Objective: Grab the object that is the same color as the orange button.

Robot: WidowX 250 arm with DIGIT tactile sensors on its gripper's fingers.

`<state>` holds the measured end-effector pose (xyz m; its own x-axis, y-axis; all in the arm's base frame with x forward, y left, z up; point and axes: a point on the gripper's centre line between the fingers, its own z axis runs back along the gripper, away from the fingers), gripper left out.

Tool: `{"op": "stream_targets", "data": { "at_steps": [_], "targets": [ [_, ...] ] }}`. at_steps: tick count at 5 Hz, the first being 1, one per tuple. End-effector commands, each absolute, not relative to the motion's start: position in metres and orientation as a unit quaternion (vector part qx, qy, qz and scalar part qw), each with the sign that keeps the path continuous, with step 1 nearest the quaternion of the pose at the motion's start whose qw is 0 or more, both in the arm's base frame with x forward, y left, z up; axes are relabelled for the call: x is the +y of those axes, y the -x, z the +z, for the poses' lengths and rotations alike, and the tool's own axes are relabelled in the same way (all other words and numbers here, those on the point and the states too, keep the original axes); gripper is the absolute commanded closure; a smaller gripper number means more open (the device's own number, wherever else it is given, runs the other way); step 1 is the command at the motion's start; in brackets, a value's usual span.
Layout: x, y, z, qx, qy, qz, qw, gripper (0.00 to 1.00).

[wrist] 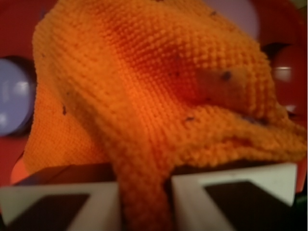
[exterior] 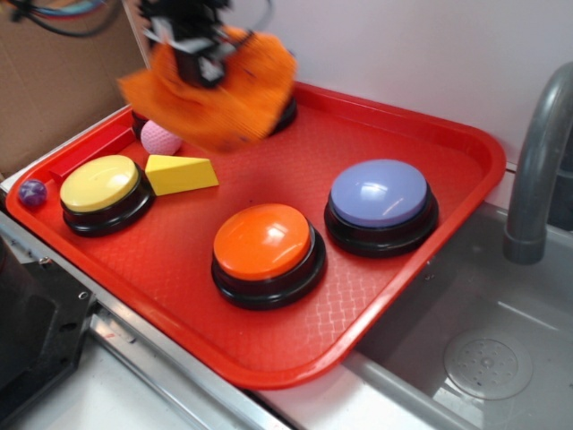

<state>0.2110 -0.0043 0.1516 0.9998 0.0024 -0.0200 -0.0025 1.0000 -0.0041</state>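
My gripper (exterior: 199, 64) is shut on the orange knitted cloth (exterior: 235, 100) and holds it in the air over the back of the red tray (exterior: 179, 260). The cloth hangs blurred below the fingers. In the wrist view the cloth (wrist: 144, 86) fills the frame, and a fold of it is pinched in my gripper (wrist: 143, 202) between the two pale fingers (wrist: 101, 202). The orange button (exterior: 262, 242), with a glossy dome and black base, sits near the tray's front middle, well clear of the gripper.
A yellow button (exterior: 99, 184), a purple button (exterior: 379, 194), a yellow wedge (exterior: 180, 174), a pink ball (exterior: 160, 138) and a small purple ball (exterior: 32, 192) lie on the tray. A dark button base (exterior: 286, 115) peeks out behind the cloth. A grey sink (exterior: 488, 358) and faucet (exterior: 537, 161) are to the right.
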Motion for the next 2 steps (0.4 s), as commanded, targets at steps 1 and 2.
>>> {"op": "stream_targets", "data": {
  "at_steps": [1, 2],
  "targets": [
    [-0.0012, -0.175, 0.172, -0.044, 0.027, 0.053, 0.997, 1.0],
    [-0.0035, -0.1748, 0.1742, -0.053, 0.006, 0.078, 0.996, 1.0]
  ]
}}
